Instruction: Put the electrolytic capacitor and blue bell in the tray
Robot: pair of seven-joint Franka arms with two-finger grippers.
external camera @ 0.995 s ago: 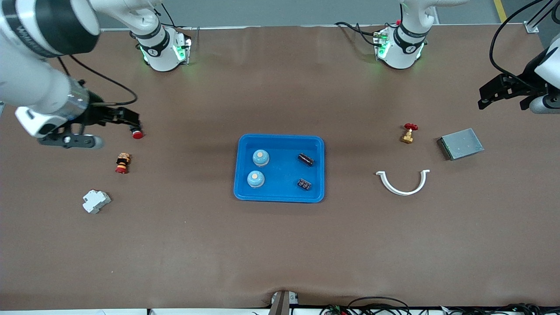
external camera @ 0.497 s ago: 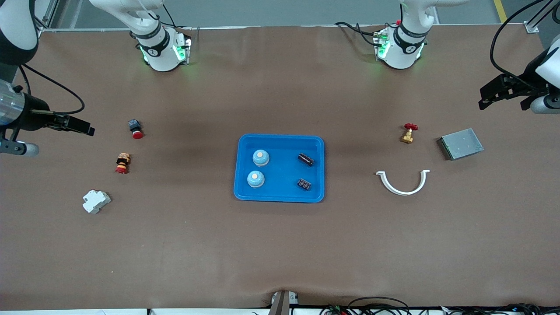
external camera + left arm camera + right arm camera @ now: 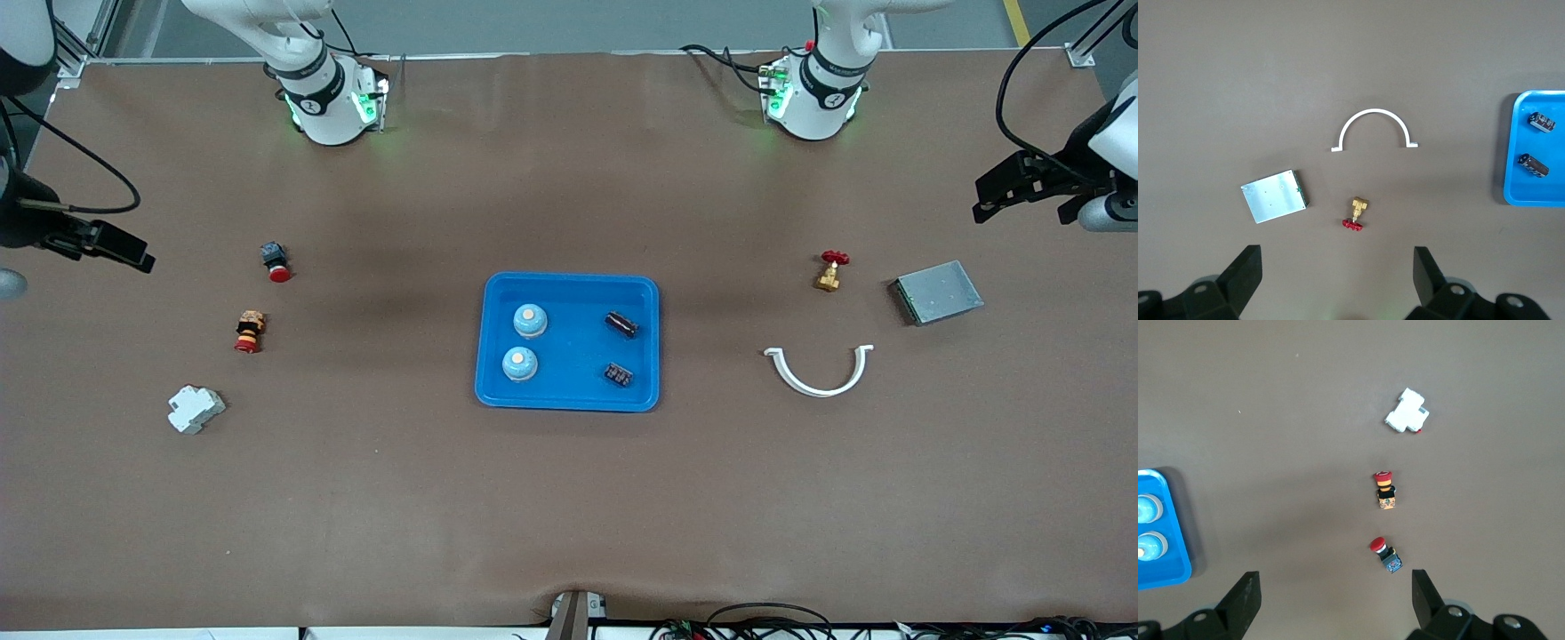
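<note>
The blue tray (image 3: 569, 279) lies mid-table. In it stand two blue bells (image 3: 530, 321) (image 3: 519, 364) and lie two dark electrolytic capacitors (image 3: 621, 324) (image 3: 619, 374). My left gripper (image 3: 982, 200) hangs open over the left arm's end of the table, nothing between its fingers. The left wrist view shows this gripper (image 3: 1337, 260) above bare table, with the tray's edge (image 3: 1509, 195) and both capacitors (image 3: 1542, 121) (image 3: 1533, 166). My right gripper (image 3: 133, 256) hangs open and empty over the right arm's end. Its wrist view shows that gripper (image 3: 1335, 581), the tray's corner (image 3: 1175, 577) and the bells (image 3: 1146, 509) (image 3: 1148, 547).
Toward the right arm's end lie a red push button (image 3: 276, 263), a red-and-yellow switch (image 3: 249, 332) and a white breaker (image 3: 195, 409). Toward the left arm's end lie a brass valve (image 3: 830, 271), a grey metal box (image 3: 939, 292) and a white half-ring clamp (image 3: 819, 372).
The right arm has drawn back from over the red push button toward its end of the table. The left arm and everything on the table stay put.
</note>
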